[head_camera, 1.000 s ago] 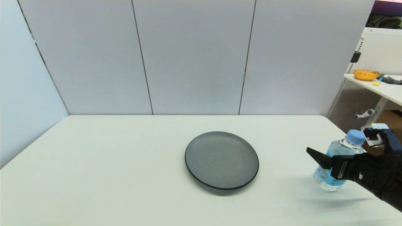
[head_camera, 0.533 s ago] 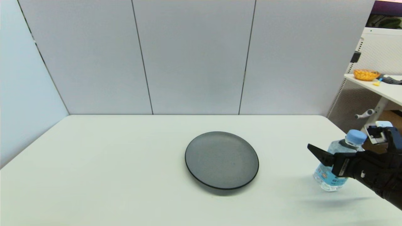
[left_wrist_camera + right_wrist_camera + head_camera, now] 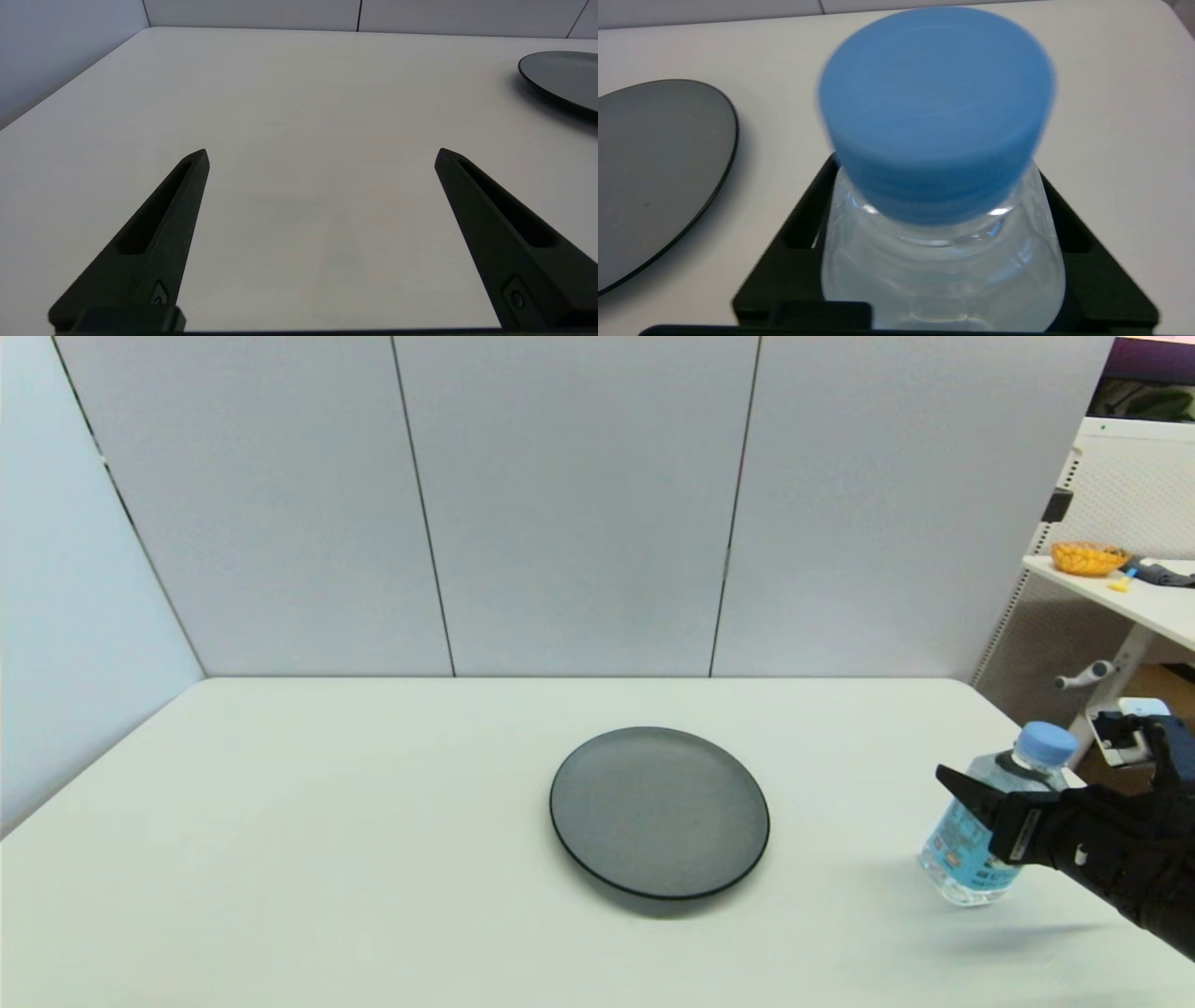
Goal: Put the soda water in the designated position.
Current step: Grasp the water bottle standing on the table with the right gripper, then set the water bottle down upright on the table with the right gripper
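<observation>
- Soda water: a small clear bottle with a light blue cap and a blue label, tilted with its cap leaning away from the dark grey plate. It is well to the robot's right of the plate, near the right edge of the white table. Whether its base touches the tabletop cannot be told.
- Right gripper: reaches in from the side of the bottle farthest from the plate. Its black fingers press against opposite sides of the bottle's body below the shoulder, pinching it; in the right wrist view the cap rises between them.
- Plate: round, flat on the table, apart from the bottle and from both grippers; its rim also shows in the left wrist view and the right wrist view.
- Left gripper: low over bare tabletop on the robot's left of the plate, well apart from it; its two fingers are spread wide with nothing between them. It does not show in the head view.
- Designated position: no mark on the tabletop shows it.
- Beyond the table, right of the plate: a second white table bearing an orange bowl.
</observation>
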You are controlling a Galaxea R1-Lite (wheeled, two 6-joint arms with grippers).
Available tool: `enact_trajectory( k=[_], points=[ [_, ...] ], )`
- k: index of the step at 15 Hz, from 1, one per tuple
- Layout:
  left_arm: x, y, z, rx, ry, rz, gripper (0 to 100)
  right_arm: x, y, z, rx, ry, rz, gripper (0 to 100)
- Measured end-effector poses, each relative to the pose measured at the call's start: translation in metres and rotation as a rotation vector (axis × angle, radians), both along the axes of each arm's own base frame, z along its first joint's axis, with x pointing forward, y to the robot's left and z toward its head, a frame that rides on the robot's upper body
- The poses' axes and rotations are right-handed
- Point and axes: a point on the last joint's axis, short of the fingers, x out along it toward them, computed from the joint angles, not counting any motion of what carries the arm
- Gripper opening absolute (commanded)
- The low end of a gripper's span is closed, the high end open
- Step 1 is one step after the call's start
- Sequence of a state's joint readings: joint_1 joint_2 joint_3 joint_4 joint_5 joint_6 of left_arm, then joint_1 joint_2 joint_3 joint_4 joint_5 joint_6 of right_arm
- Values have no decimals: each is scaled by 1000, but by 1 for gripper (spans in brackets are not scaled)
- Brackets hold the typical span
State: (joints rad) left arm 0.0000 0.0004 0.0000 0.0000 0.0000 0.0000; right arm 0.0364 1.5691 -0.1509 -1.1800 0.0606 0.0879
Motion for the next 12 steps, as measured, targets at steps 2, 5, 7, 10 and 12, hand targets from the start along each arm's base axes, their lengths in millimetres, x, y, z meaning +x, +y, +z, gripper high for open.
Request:
enact_trajectory(
  k=[2, 5, 7, 10, 12],
  points=[
    [0, 0, 0, 0, 0, 0, 100, 0, 0, 0, 0, -1, 0, 0],
    [0, 0, 0, 0, 0, 0, 100, 0, 0, 0, 1, -2, 0, 0],
    [0, 0, 0, 0, 0, 0, 100, 0, 0, 0, 1, -2, 1, 0],
    [0, 0, 0, 0, 0, 0, 100, 0, 1, 3, 5, -16, 3, 0],
    [0, 0, 0, 0, 0, 0, 100, 0, 1, 8, 8, -34, 8, 0]
  ],
)
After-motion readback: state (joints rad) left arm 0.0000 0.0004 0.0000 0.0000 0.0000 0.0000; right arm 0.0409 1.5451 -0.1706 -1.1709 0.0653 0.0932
